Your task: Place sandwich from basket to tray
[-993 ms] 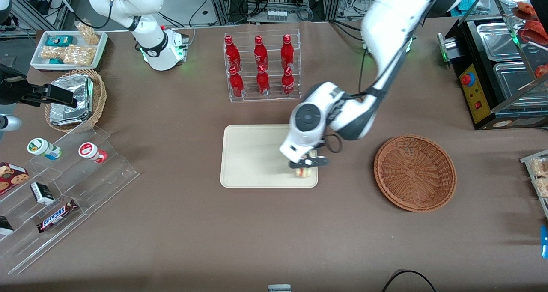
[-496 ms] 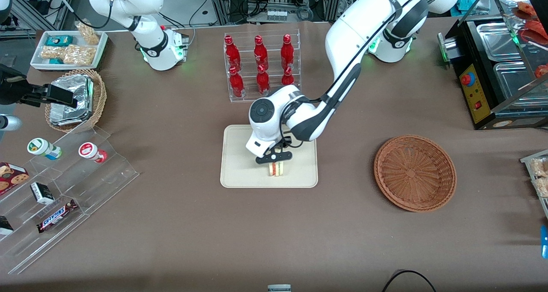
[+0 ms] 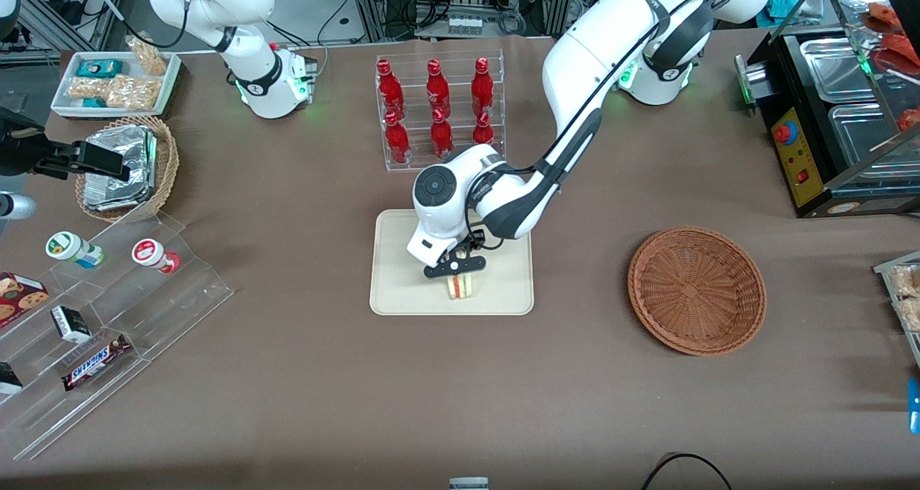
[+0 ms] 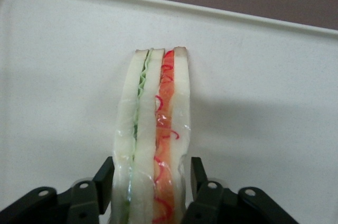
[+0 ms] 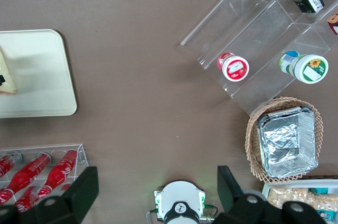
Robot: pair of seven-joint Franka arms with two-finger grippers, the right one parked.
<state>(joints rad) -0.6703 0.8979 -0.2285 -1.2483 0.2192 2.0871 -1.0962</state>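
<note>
Brown cloth covers the surface (image 3: 302, 375), on which the cream-beige tray (image 3: 402, 260) lies near the middle as seen from the front. On the tray, near the edge closest to the front camera, stands the sandwich (image 3: 460, 287), a wrapped wedge of white bread set on edge with green and red-orange layers showing. The hand (image 3: 454, 271) is directly over it; in the left wrist view its two fingers (image 4: 103, 177) are beside the outer bread slices of the sandwich (image 4: 153, 145), one on each side, opening and letting go of it. The sandwich's lower edge appears to meet the tray (image 4: 264, 102), though contact cannot be confirmed.

The reddish-brown wicker basket (image 3: 696, 289) sits well apart from the tray, at about 3 o'clock from it in the front view, toward the working arm's end of the surface; nothing lies in it. A clear rack of red bottles (image 3: 438, 113) stands at 12 o'clock from the tray, farther from the front camera. A smaller tan basket holding foil packets (image 3: 122, 167) rests toward the parked arm's end.
</note>
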